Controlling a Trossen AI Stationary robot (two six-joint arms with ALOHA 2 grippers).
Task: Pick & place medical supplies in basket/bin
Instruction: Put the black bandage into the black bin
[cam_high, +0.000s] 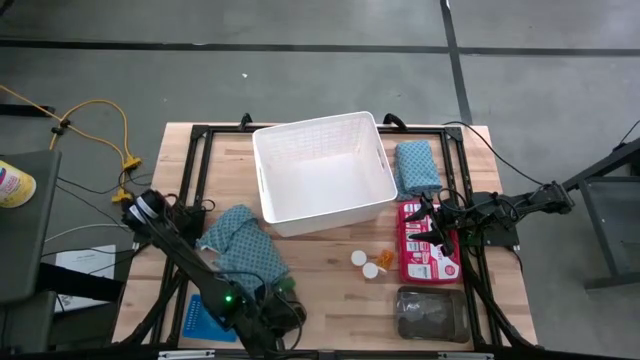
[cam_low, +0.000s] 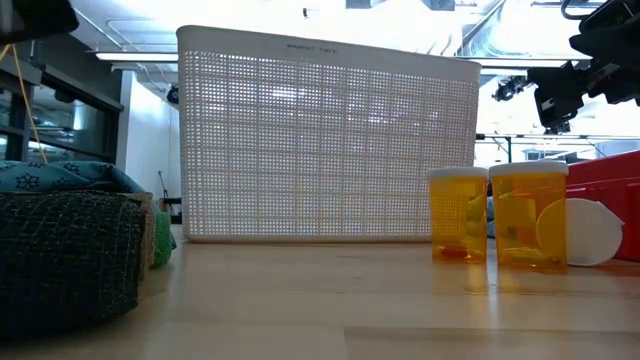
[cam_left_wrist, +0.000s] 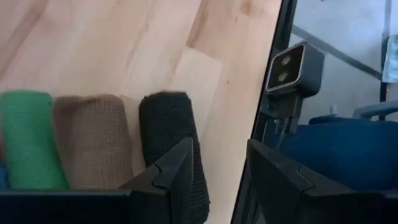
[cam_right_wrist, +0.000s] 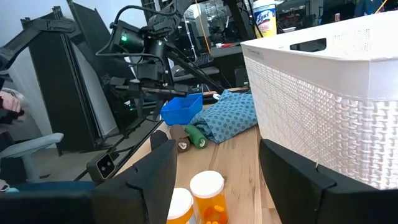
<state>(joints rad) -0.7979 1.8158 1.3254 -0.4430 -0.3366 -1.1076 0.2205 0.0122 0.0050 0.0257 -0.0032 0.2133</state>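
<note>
High view: white basket (cam_high: 323, 176) centre-rear on table (cam_high: 330, 300), bare wood in front. Left gripper (cam_left_wrist: 217, 180) at front-left edge, fingers apart, empty, above green (cam_left_wrist: 28, 140), tan (cam_left_wrist: 93, 140) and black rolls (cam_left_wrist: 171, 134). Right gripper (cam_right_wrist: 217, 180) apart, empty, over red pack (cam_high: 425, 245); pill bottles (cam_high: 365, 265) beside it; teal cloth (cam_high: 245, 245) left.

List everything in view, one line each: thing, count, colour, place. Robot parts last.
Basket: one, white lattice, table's far middle, apparently empty.
Patterned cloths: two, teal; one left of the basket, one right of it.
Pill bottles: three, orange with white caps, in front of the basket.
Packet: one, red, right side.
Grey tray: one, near right corner.
Blue tray: one, near left.
Wrap rolls: three, green, tan, dark, under the left arm.
Left gripper: open, empty, above the rolls.
Right gripper: open, empty, above the packet.
</note>
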